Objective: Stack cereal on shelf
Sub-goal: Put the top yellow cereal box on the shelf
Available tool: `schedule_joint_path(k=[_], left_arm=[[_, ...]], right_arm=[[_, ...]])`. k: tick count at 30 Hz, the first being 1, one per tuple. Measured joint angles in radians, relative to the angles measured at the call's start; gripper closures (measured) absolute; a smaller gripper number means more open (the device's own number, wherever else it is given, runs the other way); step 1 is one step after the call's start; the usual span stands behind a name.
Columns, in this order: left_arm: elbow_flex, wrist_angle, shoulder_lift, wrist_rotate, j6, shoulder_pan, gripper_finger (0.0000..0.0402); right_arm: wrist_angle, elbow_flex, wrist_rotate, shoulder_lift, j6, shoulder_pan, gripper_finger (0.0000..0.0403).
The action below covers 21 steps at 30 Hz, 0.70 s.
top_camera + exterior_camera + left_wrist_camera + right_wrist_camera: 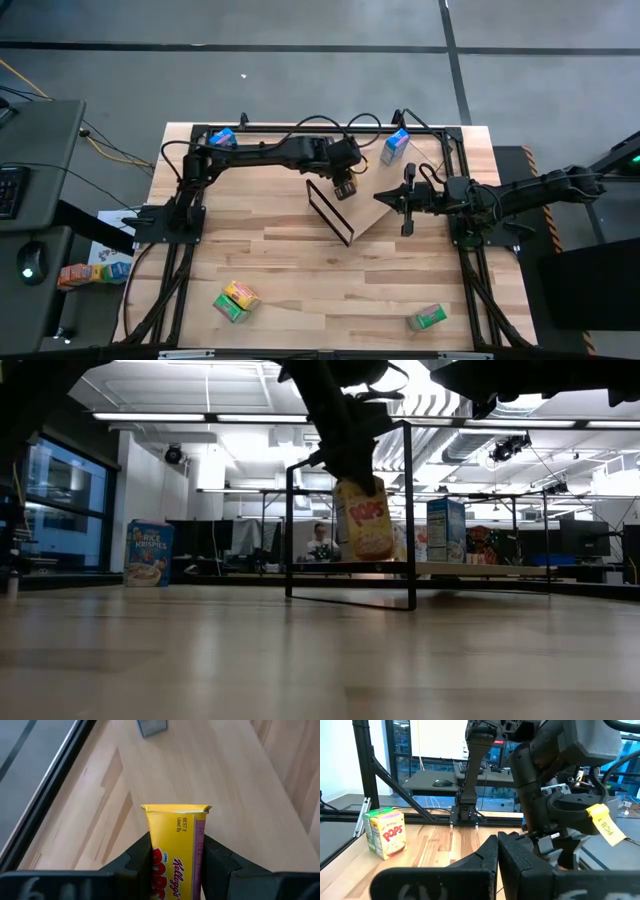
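The left claw [345, 190] was shut on a yellow cereal box [363, 520] and held it up over the shelf [375, 208], near the worktop's [300, 270] far edge. The right claw [407, 201] was shut tight with nothing in it, over the shelf's right side.

Butcher-block tabletop [300, 270], light wood planks. Grey desk [30, 180] at the left holds a keyboard [8, 190] and mouse [28, 262]. Seated person [319, 543] in the far room; ceiling strip lights [170, 417] lit.
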Motion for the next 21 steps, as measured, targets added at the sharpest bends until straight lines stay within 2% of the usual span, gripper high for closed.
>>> schedule_joint_path(k=[4, 14, 21], left_arm=[[0.0, 0.011, 0.005, 0.0, 0.007, 0.0, 0.0275], [-0.002, 0.009, 0.007, 0.001, 0.016, 0.0, 0.0206], [0.003, 0.023, 0.001, 0.015, 0.017, 0.0, 0.0194]], right_arm=[[0.0, 0.0, 0.0, 0.0, 0.0, 0.0, 0.0403], [0.0, 0.0, -0.004, 0.0, 0.0, 0.0, 0.0403], [0.0, 0.0, -0.004, 0.0, 0.0, 0.0, 0.0403]])
